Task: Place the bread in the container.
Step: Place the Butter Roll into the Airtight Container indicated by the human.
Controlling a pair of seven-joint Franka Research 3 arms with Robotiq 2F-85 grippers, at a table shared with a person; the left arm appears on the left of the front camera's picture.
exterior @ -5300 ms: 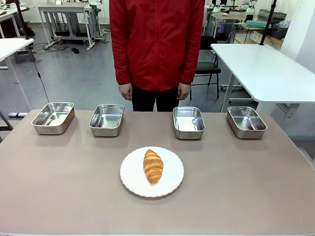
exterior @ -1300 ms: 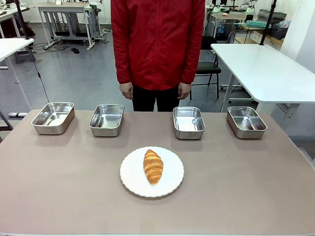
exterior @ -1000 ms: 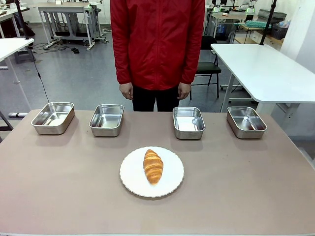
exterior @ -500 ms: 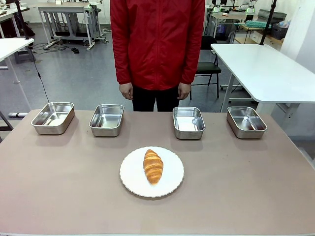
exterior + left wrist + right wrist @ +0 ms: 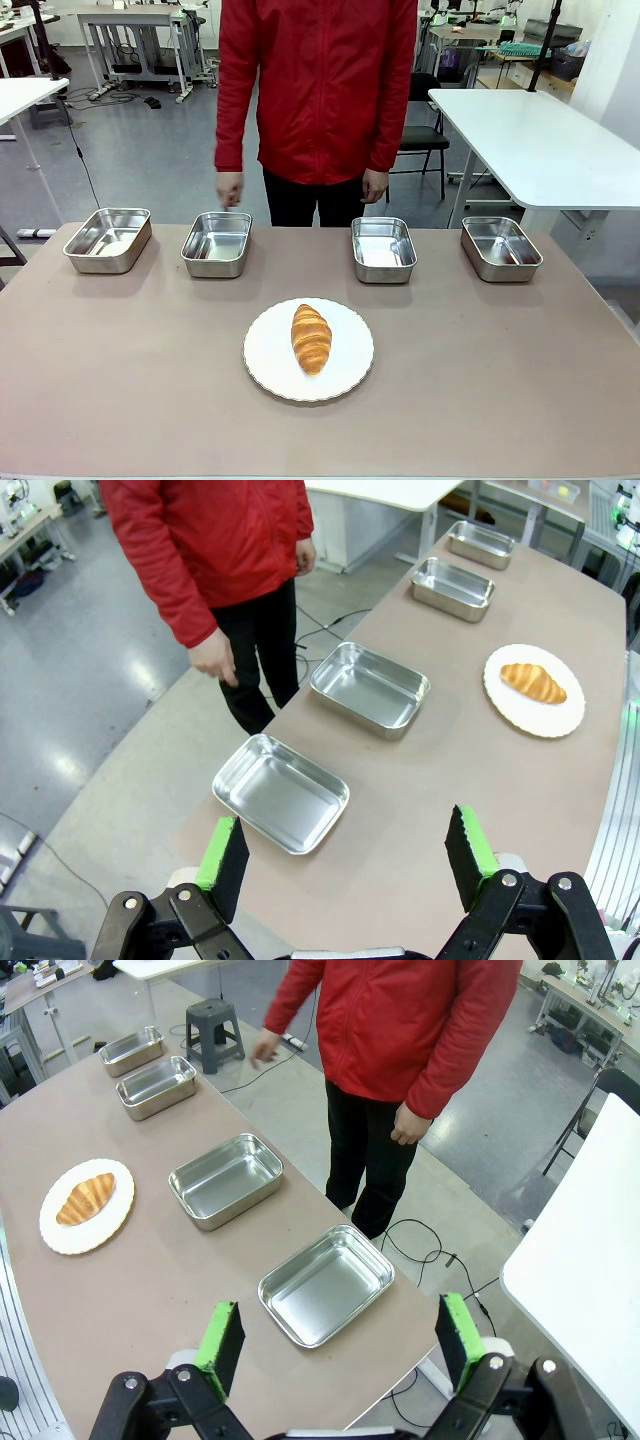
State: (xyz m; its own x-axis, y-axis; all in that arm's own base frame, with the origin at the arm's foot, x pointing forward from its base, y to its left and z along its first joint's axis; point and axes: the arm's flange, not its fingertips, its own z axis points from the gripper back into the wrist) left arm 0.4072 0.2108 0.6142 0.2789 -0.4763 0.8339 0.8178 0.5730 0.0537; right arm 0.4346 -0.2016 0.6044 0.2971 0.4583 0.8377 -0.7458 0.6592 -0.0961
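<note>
Left claw (image 5: 347, 848) and right claw (image 5: 338, 1340) are both gaping open, empty; bread (image 5: 311, 338) is lying on white plate (image 5: 352, 372), mid-table (image 5: 500, 380); person's hand (image 5: 230, 188) is hovering behind container (image 5: 216, 243) second from left.

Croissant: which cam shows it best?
Front view: the croissant lies near and central on the white plate, ridges clear. Both wrist views show it smaller, farther off, toward a picture edge, unobstructed.
</note>
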